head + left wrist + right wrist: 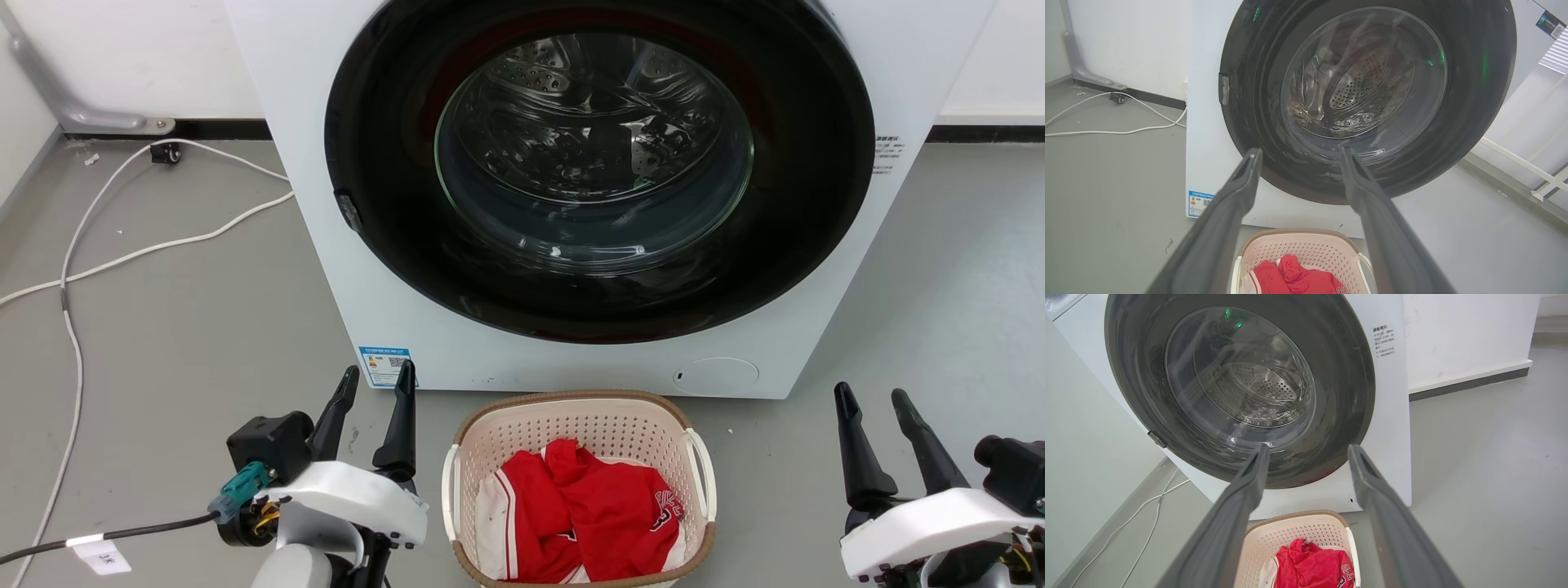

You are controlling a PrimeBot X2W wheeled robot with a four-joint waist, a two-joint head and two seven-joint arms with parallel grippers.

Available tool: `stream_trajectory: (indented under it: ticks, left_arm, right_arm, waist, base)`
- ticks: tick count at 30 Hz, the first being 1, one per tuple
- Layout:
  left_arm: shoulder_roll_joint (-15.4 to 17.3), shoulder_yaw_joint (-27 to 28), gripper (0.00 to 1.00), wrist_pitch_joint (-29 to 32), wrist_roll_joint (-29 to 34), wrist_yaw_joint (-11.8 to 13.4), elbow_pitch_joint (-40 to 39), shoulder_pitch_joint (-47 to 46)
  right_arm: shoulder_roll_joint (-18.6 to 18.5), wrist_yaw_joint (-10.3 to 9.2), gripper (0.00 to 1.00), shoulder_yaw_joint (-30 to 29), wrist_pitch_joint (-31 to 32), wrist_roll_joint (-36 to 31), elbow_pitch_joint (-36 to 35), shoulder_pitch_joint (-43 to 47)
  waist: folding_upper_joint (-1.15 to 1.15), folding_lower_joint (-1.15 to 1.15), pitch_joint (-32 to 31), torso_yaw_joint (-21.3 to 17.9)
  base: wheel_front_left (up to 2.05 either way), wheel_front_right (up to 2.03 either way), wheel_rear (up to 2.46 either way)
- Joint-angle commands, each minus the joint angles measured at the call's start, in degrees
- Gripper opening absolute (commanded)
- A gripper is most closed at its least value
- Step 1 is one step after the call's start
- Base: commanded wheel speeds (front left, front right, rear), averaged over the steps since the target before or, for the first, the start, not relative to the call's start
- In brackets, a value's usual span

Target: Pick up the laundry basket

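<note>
**Position of parts.** The laundry basket (522,431) stands on the floor (163,367), directly in front of the washing machine (326,286) and just clear of its lower panel. It holds a red garment (600,506). Its near end is cut off by the lower edge of the head view, so the long axis cannot be confirmed; it appears to run from left to right, along the machine's front. One white loop handle (447,482) faces the robot's left and the other handle (709,469) faces its right.

**Claw state.** The left claw (378,370) has its fingers apart and holds nothing. The right claw (869,392) is likewise spread and empty. Neither touches the basket.

**Governing relation.** The basket lies between the two claws. The left claw is just beside the left handle; the right claw is well apart from the right handle. In each wrist view the basket sits low between the fingers, so both claws point above it, toward the machine door.

**Assessment.** The lift is not yet begun. Each claw probably needs to drop and move inward to its own handle, and the right arm has farther to go.
</note>
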Motion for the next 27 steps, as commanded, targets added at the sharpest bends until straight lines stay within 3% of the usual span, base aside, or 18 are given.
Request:
stream_trajectory:
  ticks: [1,27]
  left_arm:
    - [0.37,-0.26,1.0,-0.48,1.2,0.22,-0.26,-1.22]
    - [0.68,-2.67,1.0,-3.64,14.24,2.01,2.81,-1.8]
  right_arm:
    - [0.02,0.1,1.0,-0.11,0.09,-1.3,-0.99,0.21]
    - [0.13,0.12,1.0,-1.4,0.28,-13.8,-3.86,2.91]
  waist:
    - [0.0,0.0,0.01,0.0]
    - [0.0,0.0,-0.15,-0.07]
  base:
    - [0.0,0.0,0.0]
    - [0.0,0.0,0.0]
